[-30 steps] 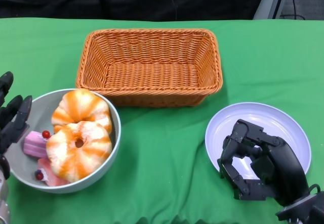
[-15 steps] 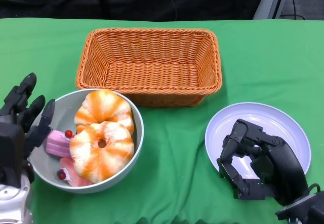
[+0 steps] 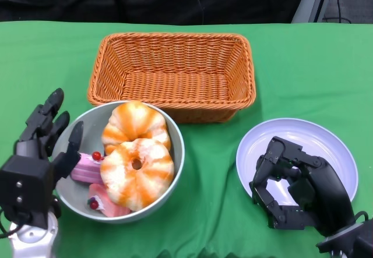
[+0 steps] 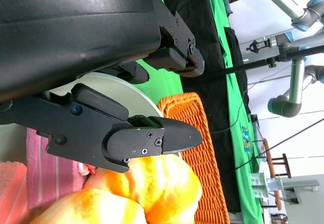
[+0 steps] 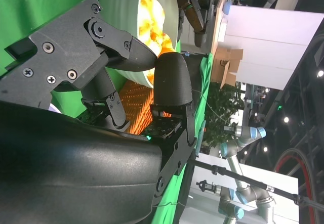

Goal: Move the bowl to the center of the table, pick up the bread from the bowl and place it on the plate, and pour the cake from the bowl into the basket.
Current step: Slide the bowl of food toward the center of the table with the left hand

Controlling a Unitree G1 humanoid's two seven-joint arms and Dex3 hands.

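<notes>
left hand (image 3: 36, 168) sits against the bowl (image 3: 169, 127) at its left rim, fingers spread, one reaching over the rim above the pink cake; whether the rim is truly gripped cannot be told from the head view, and the left wrist view shows only a finger (image 4: 147, 138) lying across the bowl's inside above the bread, with nothing plainly pinched. the grey bowl stands on the green table (image 3: 204, 170) left of the middle, its far edge just in front of the basket (image 3: 172, 74) and close to touching it. two orange-and-white ring-shaped breads lie in it: one bread (image 3: 137, 173) in front, the other bread (image 3: 135, 127) behind it and partly under it. pink cake pieces with small red berries lie at the bowl's left and front, one cake (image 3: 86, 168) beside the left hand's finger, another cake (image 3: 105, 202) tucked under the front bread. the wicker basket stands at the far middle of the table. right hand (image 3: 291, 191) rests over the near left part of the white plate (image 3: 326, 144), fingers curled in with nothing in them; the right wrist view shows its fingers (image 5: 172, 80) bent, with the bowl and basket beyond.
</notes>
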